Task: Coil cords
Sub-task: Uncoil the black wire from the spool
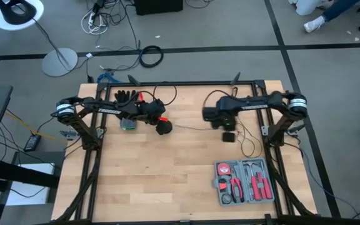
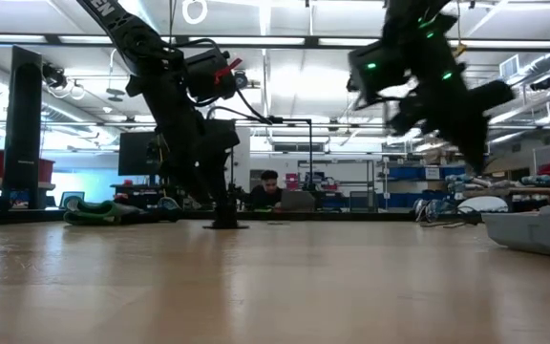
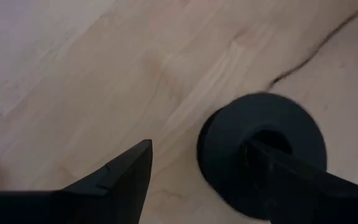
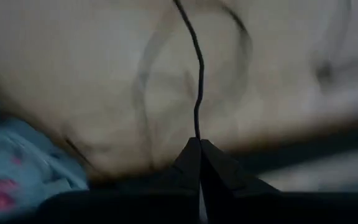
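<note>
We can barely trace the thin black wire [image 4: 197, 68] across the worktop [image 1: 167, 181] from above, and the white lettering on the left arm reads TROSSEN. The left gripper [image 3: 197, 180] reaches down with its jaws spread astride the rim of the round black disc [image 3: 260, 134]. The right gripper [image 4: 199, 155], right of centre, has its jaws pressed together, pinching the wire.

Pale wooden table [image 1: 161, 181] with black cord and disc [image 1: 163, 129], glove [image 1: 125, 96], grey tool case [image 1: 244, 182].
</note>
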